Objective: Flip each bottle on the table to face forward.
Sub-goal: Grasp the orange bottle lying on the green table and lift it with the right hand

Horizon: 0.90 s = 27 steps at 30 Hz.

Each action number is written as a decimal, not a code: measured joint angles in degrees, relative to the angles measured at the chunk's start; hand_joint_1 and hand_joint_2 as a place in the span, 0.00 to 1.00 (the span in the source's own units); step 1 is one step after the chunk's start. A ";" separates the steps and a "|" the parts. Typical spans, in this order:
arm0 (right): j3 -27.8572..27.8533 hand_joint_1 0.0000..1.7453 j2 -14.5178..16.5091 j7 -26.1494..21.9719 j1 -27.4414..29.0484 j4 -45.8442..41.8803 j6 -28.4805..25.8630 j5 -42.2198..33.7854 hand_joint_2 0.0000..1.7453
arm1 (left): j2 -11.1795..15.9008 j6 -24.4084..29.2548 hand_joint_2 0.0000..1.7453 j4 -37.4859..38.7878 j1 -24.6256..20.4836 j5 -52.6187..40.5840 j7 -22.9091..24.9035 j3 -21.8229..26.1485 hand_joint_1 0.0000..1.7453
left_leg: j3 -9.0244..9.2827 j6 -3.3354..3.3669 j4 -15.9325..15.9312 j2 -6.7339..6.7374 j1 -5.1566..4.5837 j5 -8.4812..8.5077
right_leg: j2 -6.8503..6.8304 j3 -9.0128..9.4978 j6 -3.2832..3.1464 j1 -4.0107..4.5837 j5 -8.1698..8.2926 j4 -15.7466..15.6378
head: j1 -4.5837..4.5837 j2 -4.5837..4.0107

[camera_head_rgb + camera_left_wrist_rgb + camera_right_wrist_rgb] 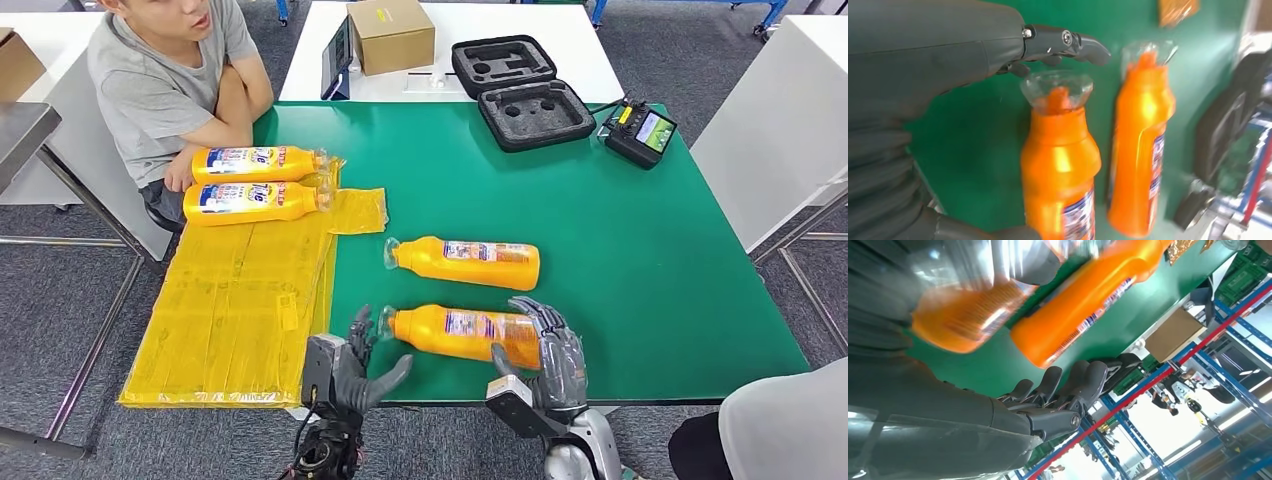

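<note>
Two orange bottles lie on their sides mid-table with small back labels up and clear caps pointing left. The near bottle (450, 332) (1060, 165) (968, 315) lies between my hands. My right hand (550, 360) (998, 425) arches over its base; the right wrist view shows green table between its fingers (1058, 385) and the bottle. My left hand (350, 370) (948, 75) is spread beside the cap (1058, 95) and holds nothing. The far bottle (470, 263) (1140, 150) (1083, 310) lies free behind. Two more bottles (255, 180) lie at the back left, front labels up.
A yellow plastic sheet (240, 300) covers the table's left side. A person in a grey shirt (170, 80) sits at the far left corner. A black foam case (520, 90) and a controller (640, 132) sit at the back right. Someone's grey sleeve (790, 430) is near right.
</note>
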 joint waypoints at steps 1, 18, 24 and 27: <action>0.10 1.00 0.01 -0.01 0.00 -0.04 -0.02 -0.02 1.00 | -0.07 -0.68 1.00 0.64 -0.32 0.43 0.35 -0.17 0.00 | 0.00 0.00 0.00 0.00 0.00 0.00 | 0.00 0.00 0.00 0.00 0.00 0.00 | 0.00 0.00; 1.53 0.00 0.07 1.55 0.92 -1.58 0.36 1.90 1.00 | -0.44 3.43 0.00 2.55 -4.58 -4.32 -3.34 -2.45 0.00 | -0.05 0.07 0.00 -0.15 -0.01 0.06 | -0.16 0.03 0.03 0.00 0.02 0.02 | 0.00 0.00; 3.04 0.00 0.11 6.44 1.52 -2.83 0.81 11.53 1.00 | 0.58 17.55 0.00 -12.88 0.05 -19.17 -4.95 -2.62 0.00 | -0.09 0.06 0.00 -0.14 0.00 0.05 | -0.16 0.00 0.02 0.00 -0.01 0.02 | 0.01 0.00; 4.00 0.00 0.13 7.91 1.51 -3.63 0.83 14.06 1.00 | 1.10 21.80 0.00 -20.48 2.08 -24.46 -5.06 -2.56 0.00 | -0.09 0.06 0.00 -0.15 0.00 0.05 | -0.16 -0.01 0.02 0.00 -0.02 0.02 | 0.01 0.00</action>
